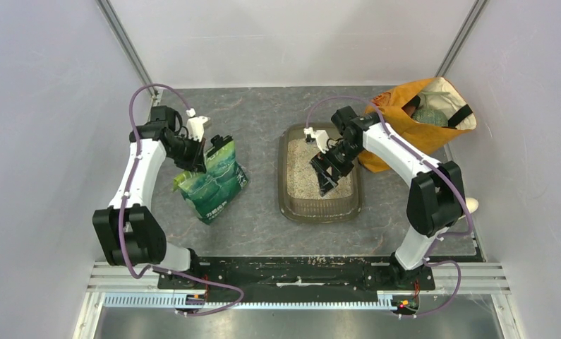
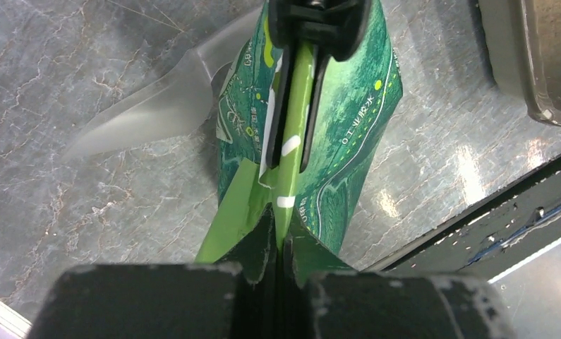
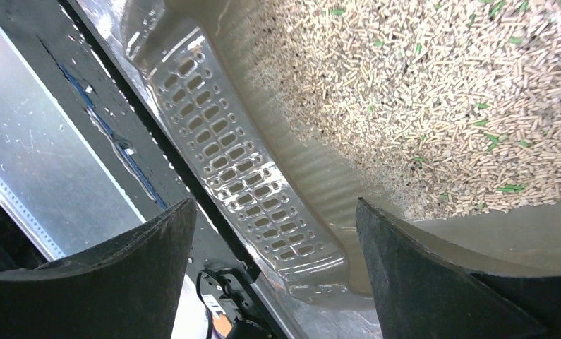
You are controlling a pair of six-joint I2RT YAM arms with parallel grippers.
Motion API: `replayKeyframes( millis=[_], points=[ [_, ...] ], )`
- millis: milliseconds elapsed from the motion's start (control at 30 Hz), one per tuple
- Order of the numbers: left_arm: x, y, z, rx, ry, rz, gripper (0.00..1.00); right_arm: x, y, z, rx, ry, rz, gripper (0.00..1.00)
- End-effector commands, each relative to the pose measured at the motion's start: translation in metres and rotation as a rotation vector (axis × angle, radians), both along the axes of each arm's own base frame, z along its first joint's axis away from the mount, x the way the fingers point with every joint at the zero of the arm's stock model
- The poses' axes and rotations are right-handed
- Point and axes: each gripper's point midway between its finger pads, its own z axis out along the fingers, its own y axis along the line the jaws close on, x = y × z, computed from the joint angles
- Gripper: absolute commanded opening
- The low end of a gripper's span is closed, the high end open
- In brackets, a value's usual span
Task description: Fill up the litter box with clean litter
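The litter box (image 1: 320, 206), a dark translucent tray, sits mid-table with pale clean litter (image 1: 304, 176) spread inside. From the right wrist, the litter (image 3: 439, 106) shows green specks and lies beside the box's perforated rim (image 3: 228, 155). My right gripper (image 1: 328, 176) (image 3: 274, 233) hovers over the box, open with nothing between its fingers. My left gripper (image 1: 195, 159) (image 2: 283, 240) is shut on the edge of a glossy green pouch (image 1: 215, 182) (image 2: 341, 127), left of the box. A black clip (image 2: 320, 21) sits at the pouch's far end.
An orange cloth bag (image 1: 422, 116) with things inside lies at the back right, close to the right arm. A translucent plastic piece (image 2: 157, 106) sticks out from under the pouch. A corner of the litter box (image 2: 538, 63) is to the pouch's right. The black base rail (image 1: 298, 272) runs along the near edge.
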Motion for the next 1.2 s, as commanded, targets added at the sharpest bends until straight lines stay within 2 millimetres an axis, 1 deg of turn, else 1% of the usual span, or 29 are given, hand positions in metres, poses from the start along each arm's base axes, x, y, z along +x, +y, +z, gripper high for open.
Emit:
replayKeyframes(
  millis=[0,67,200,267,333,367,433,500,567,600,633,700,767,833,900,1000,1067,1167],
  points=[
    [0.009,-0.009,0.025,-0.043,-0.067,-0.016,0.02,0.006,0.011,0.036,0.072,-0.062,-0.024,0.9],
    [0.016,-0.011,0.053,-0.061,-0.129,0.008,0.02,0.008,0.013,0.041,0.085,-0.077,-0.028,0.91],
    [0.034,-0.015,0.136,-0.144,-0.305,0.063,0.02,0.012,0.018,0.052,0.12,-0.1,-0.045,0.91],
    [0.047,-0.007,0.171,-0.136,-0.402,0.11,0.02,0.013,0.021,0.055,0.134,-0.103,-0.053,0.92],
    [0.061,0.007,0.194,-0.129,-0.468,0.165,0.02,0.014,0.023,0.057,0.149,-0.101,-0.062,0.92],
    [0.068,0.013,0.202,-0.125,-0.488,0.178,0.02,0.014,0.024,0.058,0.155,-0.101,-0.063,0.92],
    [0.079,0.023,0.208,-0.102,-0.509,0.192,0.02,0.016,0.026,0.06,0.163,-0.108,-0.069,0.93],
    [0.088,0.026,0.208,-0.09,-0.515,0.177,0.02,0.018,0.027,0.061,0.169,-0.114,-0.074,0.96],
    [0.092,0.018,0.208,-0.123,-0.51,0.138,0.02,0.02,0.029,0.062,0.175,-0.118,-0.081,0.97],
    [0.09,0.012,0.21,-0.15,-0.501,0.113,0.02,0.02,0.029,0.064,0.18,-0.122,-0.083,0.97],
    [0.084,0.0,0.21,-0.185,-0.484,0.066,0.02,0.021,0.03,0.065,0.184,-0.127,-0.083,0.97],
    [0.067,-0.019,0.202,-0.198,-0.451,-0.06,0.02,0.023,0.032,0.068,0.195,-0.141,-0.082,0.97],
    [0.046,-0.032,0.186,-0.163,-0.414,-0.179,0.02,0.027,0.034,0.073,0.213,-0.161,-0.073,0.97],
    [0.026,-0.036,0.166,-0.123,-0.38,-0.294,0.02,0.032,0.039,0.079,0.236,-0.172,-0.067,0.97],
    [0.014,-0.034,0.137,-0.08,-0.355,-0.396,0.02,0.038,0.047,0.087,0.271,-0.178,-0.061,0.97],
    [0.008,-0.025,0.096,0.046,-0.355,-0.541,0.02,0.047,0.061,0.096,0.336,-0.173,-0.055,0.97],
    [0.002,-0.024,0.08,0.102,-0.379,-0.669,0.02,0.054,0.07,0.101,0.375,-0.16,-0.065,0.97],
    [-0.011,-0.037,0.068,0.127,-0.48,-0.878,0.02,0.062,0.087,0.105,0.42,-0.134,-0.076,0.97]
  ],
)
